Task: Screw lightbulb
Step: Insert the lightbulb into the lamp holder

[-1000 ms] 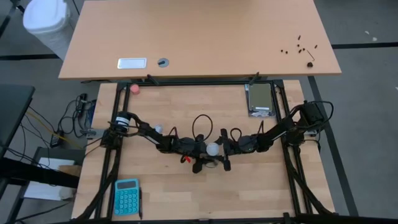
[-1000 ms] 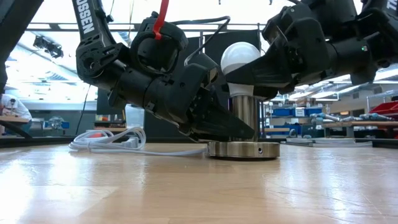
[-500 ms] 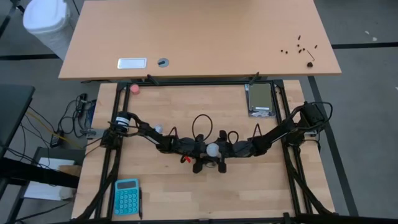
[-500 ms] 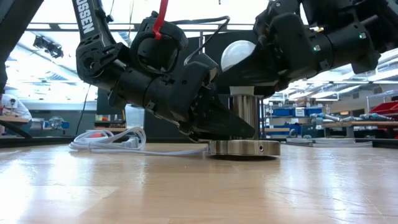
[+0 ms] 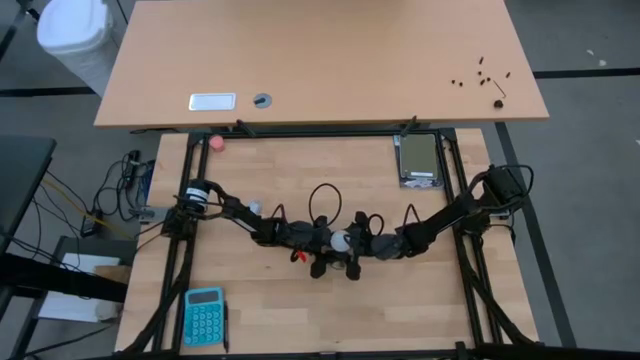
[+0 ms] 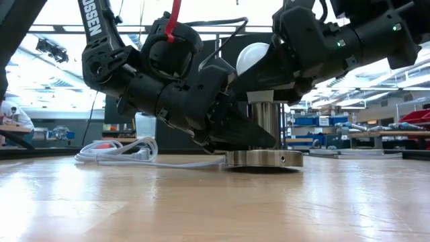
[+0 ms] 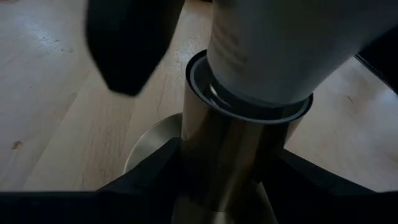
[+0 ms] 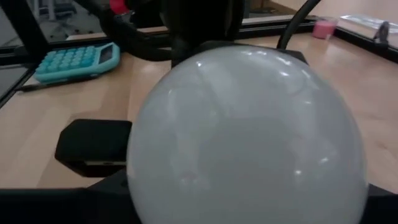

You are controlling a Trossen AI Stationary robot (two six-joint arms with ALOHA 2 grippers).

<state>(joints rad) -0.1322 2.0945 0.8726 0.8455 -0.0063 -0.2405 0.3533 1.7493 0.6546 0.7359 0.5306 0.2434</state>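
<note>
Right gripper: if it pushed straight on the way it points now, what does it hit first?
The right gripper is already shut on the lightbulb. Beyond the bulb, the left gripper, clamped on the socket, probably comes next; depth is unclear.

The lightbulb (image 6: 254, 57) sits atop the socket (image 6: 263, 144), between both arms' claws.

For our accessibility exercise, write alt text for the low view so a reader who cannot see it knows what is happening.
A white lightbulb sits in a metal socket on a wooden table, gripped by the right gripper. The left gripper clamps the socket's stem; a white cord lies behind.
</note>
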